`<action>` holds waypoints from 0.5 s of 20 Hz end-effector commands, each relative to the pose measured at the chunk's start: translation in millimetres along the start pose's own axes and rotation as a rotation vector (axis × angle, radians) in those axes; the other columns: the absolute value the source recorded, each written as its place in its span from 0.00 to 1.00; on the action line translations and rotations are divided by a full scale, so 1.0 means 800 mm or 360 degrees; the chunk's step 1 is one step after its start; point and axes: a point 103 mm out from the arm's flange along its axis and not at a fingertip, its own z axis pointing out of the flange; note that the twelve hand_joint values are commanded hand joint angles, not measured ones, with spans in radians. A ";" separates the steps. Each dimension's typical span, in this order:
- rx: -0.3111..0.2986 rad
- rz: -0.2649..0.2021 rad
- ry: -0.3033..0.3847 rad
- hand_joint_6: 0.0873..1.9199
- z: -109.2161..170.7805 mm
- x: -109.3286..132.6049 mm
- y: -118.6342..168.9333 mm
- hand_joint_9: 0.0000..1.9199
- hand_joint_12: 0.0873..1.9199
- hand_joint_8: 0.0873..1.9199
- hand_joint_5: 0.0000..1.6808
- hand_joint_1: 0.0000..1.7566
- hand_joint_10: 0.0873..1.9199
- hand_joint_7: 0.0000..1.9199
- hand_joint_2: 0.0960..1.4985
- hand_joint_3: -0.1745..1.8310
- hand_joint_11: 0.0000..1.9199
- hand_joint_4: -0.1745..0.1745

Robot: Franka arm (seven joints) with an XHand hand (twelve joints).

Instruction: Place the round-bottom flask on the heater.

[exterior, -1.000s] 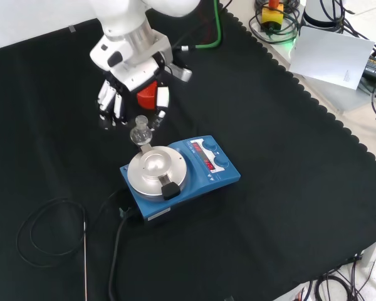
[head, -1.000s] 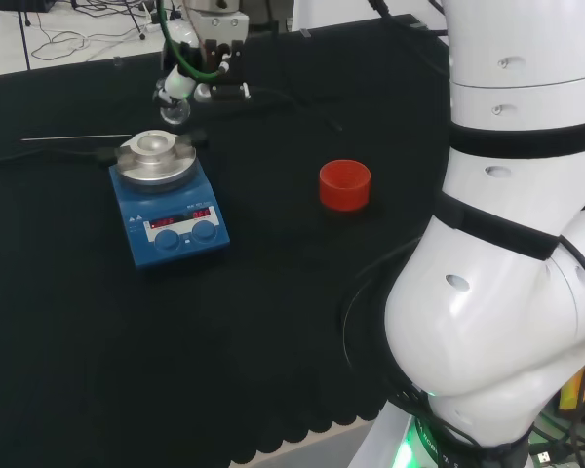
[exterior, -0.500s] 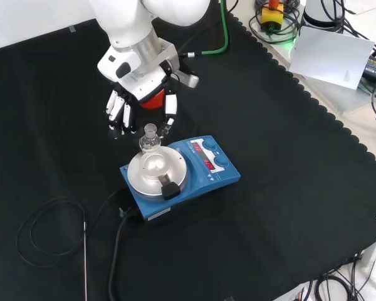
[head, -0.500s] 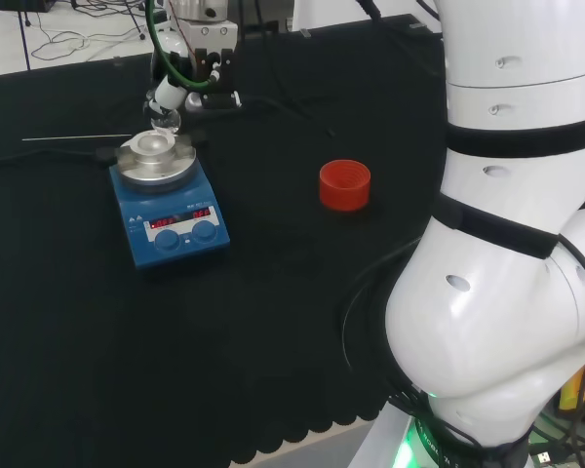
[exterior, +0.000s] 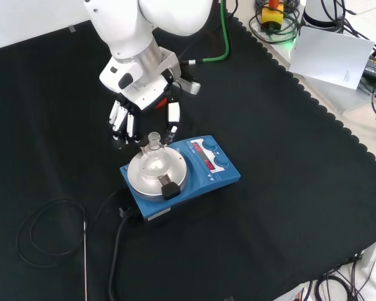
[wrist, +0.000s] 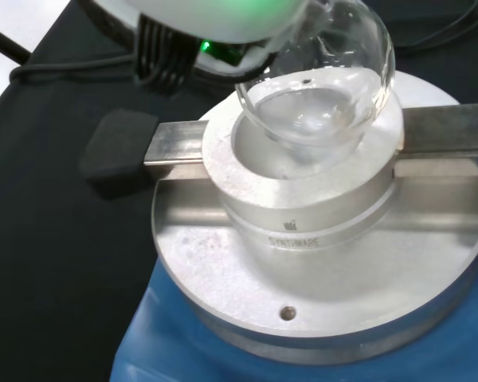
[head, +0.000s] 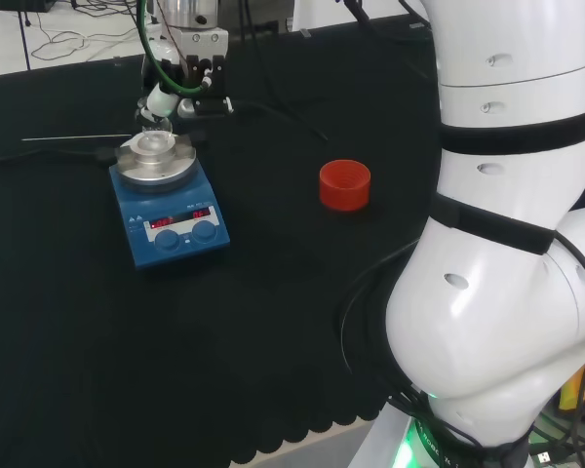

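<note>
The clear round-bottom flask (exterior: pixel 153 150) hangs neck-up over the heater's round metal block (exterior: pixel 156 174). In the wrist view its bulb (wrist: pixel 315 95) is tilted and dips into the bowl of the block (wrist: pixel 303 207); I cannot tell whether it rests there. The hand (exterior: pixel 144 94) comes down from above with fingers (exterior: pixel 121 119) and thumb curled about the flask's neck. In the head view the hand (head: pixel 187 76) stands over the flask (head: pixel 156 132), above the blue heater (head: pixel 171 219).
A red ribbed ring stand (head: pixel 344 184) sits to the heater's right in the head view. A black cable and a thin metal rod (exterior: pixel 84 251) lie near the heater. The cloth's scalloped edge (exterior: pixel 313 106) and a white sheet (exterior: pixel 335 56) are at the front view's right.
The hand has carried the flask from the block's edge to over the block's middle and lowered it toward the bowl. The heater and the red ring have not moved.
</note>
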 end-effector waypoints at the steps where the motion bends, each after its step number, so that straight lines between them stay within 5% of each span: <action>1: 0.0009 -0.0033 0.0017 0.53 0.006 0.005 0.002 0.39 0.65 0.33 0.65 0.66 0.26 0.24 0.41 0.50 0.30 0.09; 10: 0.0020 -0.0064 -0.0002 0.53 0.012 0.012 0.009 0.39 0.65 0.33 0.65 0.66 0.26 0.24 0.41 0.50 0.30 0.09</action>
